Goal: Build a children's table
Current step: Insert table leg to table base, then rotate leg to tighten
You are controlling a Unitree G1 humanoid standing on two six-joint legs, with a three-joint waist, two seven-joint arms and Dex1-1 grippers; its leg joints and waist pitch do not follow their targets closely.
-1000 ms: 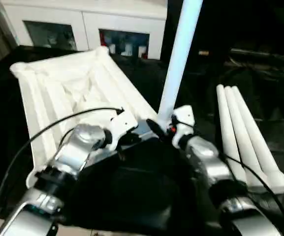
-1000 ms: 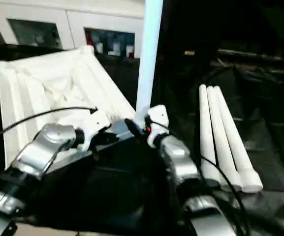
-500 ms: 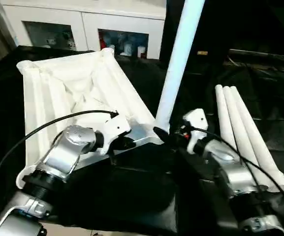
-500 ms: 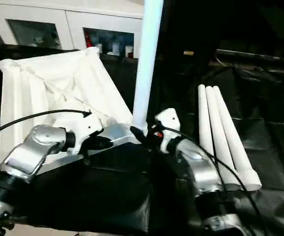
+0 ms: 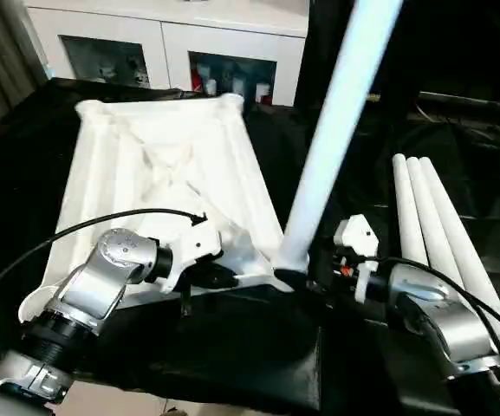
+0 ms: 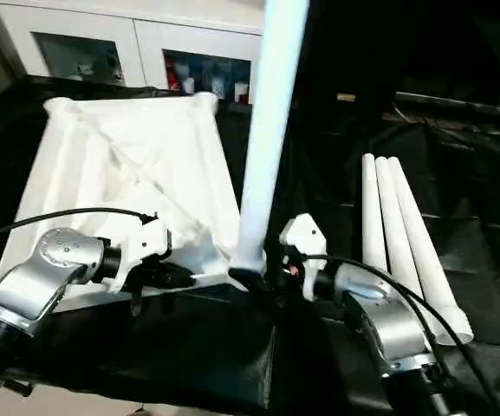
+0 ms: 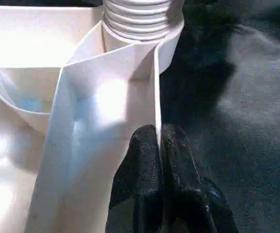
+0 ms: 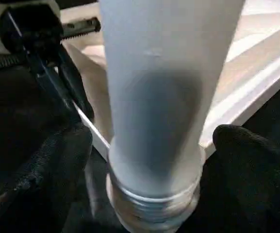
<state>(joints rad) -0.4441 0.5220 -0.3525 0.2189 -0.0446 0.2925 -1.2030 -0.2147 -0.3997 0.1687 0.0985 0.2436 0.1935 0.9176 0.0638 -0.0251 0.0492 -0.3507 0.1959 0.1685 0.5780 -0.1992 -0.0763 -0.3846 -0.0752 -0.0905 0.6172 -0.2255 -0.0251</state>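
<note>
1. Since a second ago the right gripper (image 8: 152, 145) has let go of the standing leg (image 5: 332, 147) and drawn back toward the robot; its black fingers (image 8: 57, 160) now stand wide apart on either side of the leg's base, clear of it.
2. Far left, the left arm reaches in over the black cloth (image 5: 232, 347), a black cable looping above its silver forearm.
3. The left gripper (image 7: 158, 145) is pinched tight on the thin near edge wall of the table top (image 5: 159, 182), close beside the corner where the leg stands.
4. The table top lies upside down on the cloth, ribbed underside up, its round corner sockets showing at the far corners.
5. Behind it stands a white cabinet (image 5: 180, 39) with glass doors.
6. At the table top's near right corner, the leg stands in its socket, leaning a little to the right as it rises out of sight; threaded rings show at its foot in the wrist views.
7. Just right of the leg, the right forearm lies low over the cloth.
8. Farther right, three spare legs (image 5: 431, 234) lie side by side, touching, well apart from the table top.
</note>
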